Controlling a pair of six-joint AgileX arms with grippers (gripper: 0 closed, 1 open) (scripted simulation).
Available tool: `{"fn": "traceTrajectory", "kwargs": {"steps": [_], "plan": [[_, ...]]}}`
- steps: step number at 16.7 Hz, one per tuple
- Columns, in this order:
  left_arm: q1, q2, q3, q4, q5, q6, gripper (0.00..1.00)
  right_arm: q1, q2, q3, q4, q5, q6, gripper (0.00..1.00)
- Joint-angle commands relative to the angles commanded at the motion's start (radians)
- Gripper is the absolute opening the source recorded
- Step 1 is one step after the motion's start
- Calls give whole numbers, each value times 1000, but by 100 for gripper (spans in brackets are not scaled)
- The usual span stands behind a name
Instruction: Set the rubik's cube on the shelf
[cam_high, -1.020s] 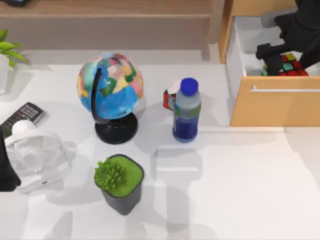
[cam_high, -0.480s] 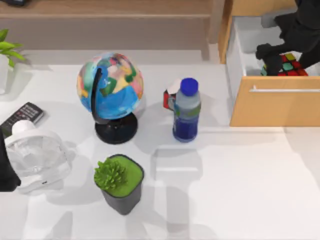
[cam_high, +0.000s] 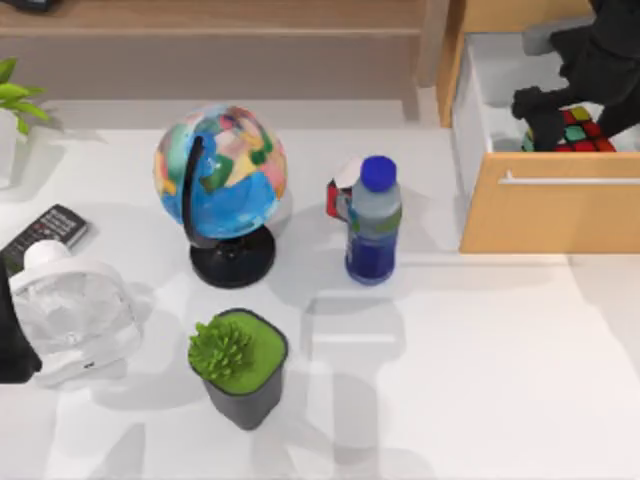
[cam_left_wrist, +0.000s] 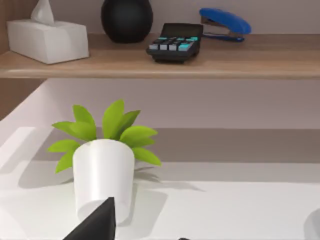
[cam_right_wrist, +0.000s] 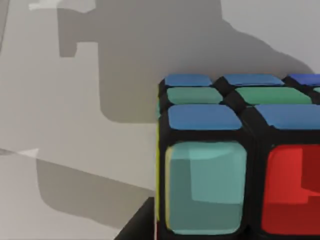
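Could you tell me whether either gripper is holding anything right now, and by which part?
It cannot be told: the right gripper is down in the open drawer at the rubik's cube, the hold hidden.

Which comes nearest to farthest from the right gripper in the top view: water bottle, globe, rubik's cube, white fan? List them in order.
Measured from the right gripper, inside the open drawer at the table's right:
1. rubik's cube, in the drawer right beside the gripper.
2. water bottle, mid-table.
3. globe, left of the bottle.
4. white fan, at the left edge.
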Motion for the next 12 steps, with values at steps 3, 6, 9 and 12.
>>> {"fn": "traceTrajectory", "kwargs": {"steps": [3, 6, 9, 12], "plan": [[0, 0, 0, 0, 0, 0, 100, 13, -66, 29, -58, 30, -7, 0], [0, 0, 0, 0, 0, 0, 100, 15, -152, 108, -130, 76, 1, 0], [0, 0, 0, 0, 0, 0, 100, 7, -160, 185, -161, 99, 15, 0], [0, 0, 0, 0, 0, 0, 100, 6, -99, 208, -162, 80, 14, 0]]}}
